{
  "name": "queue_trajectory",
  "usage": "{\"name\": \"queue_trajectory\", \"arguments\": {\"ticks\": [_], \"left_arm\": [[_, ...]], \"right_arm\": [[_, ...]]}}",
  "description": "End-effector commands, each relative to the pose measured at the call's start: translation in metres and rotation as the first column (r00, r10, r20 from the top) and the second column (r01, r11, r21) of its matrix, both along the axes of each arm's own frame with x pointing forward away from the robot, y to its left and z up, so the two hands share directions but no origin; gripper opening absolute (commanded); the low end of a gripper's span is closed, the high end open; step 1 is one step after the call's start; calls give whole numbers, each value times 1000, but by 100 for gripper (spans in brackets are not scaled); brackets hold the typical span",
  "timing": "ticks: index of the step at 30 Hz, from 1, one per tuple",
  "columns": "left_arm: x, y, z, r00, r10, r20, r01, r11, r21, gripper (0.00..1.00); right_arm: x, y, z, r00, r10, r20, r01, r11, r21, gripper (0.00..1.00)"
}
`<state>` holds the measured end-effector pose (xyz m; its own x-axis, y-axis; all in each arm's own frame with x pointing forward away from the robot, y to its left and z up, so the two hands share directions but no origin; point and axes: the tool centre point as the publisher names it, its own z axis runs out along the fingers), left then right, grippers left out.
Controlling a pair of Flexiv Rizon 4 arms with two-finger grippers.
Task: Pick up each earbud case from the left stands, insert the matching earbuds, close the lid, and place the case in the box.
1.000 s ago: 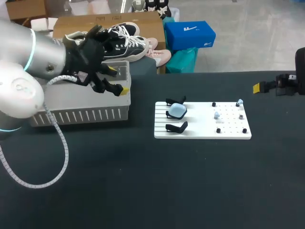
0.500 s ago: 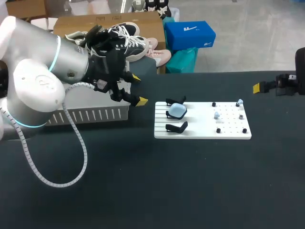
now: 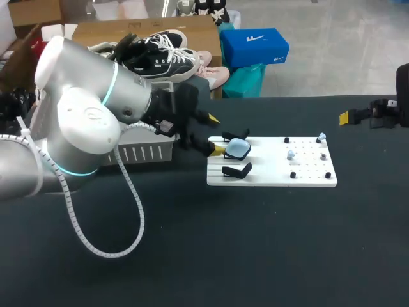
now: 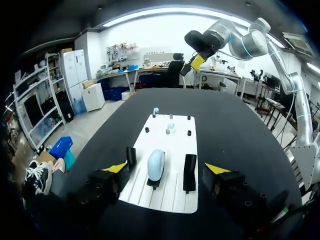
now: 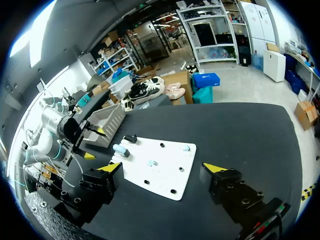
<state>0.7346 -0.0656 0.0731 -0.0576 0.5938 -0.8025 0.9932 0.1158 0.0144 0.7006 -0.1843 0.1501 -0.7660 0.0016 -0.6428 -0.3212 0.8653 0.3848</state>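
Note:
A light blue earbud case (image 3: 238,148) sits shut on the middle black stand at the left end of the white board (image 3: 271,173). Two empty stands (image 3: 236,171) flank it. My left gripper (image 3: 216,134) hovers open just left of the board. In its wrist view the gripper (image 4: 166,168) faces the case (image 4: 155,165), which lies ahead between the spread fingers, untouched. Pale earbuds (image 3: 291,154) sit among pegs on the board's right part. My right gripper (image 3: 367,115) stays open over the table's far right, and in its own view (image 5: 161,167) it holds nothing.
A grey slatted box (image 3: 144,152) stands left of the board, partly behind my left arm. Black pegs (image 3: 293,174) dot the board's right half. In the right wrist view the box (image 5: 107,120) lies beyond the board (image 5: 165,162).
My left arm has swung right from above the box to the left end of the board, its gripper open throughout. The right arm has not moved.

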Motion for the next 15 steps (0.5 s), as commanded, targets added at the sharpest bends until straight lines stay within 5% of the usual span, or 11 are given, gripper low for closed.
{"name": "queue_trajectory", "arguments": {"ticks": [1,15], "left_arm": [[13,-6,-15,1000,-8,-23,8,1000,-24,100],[28,-21,-37,997,-41,-64,39,999,-31,100]], "right_arm": [[0,0,-1,1000,0,0,0,1000,-1,100],[0,0,-1,1000,0,0,0,1000,-1,100]]}}
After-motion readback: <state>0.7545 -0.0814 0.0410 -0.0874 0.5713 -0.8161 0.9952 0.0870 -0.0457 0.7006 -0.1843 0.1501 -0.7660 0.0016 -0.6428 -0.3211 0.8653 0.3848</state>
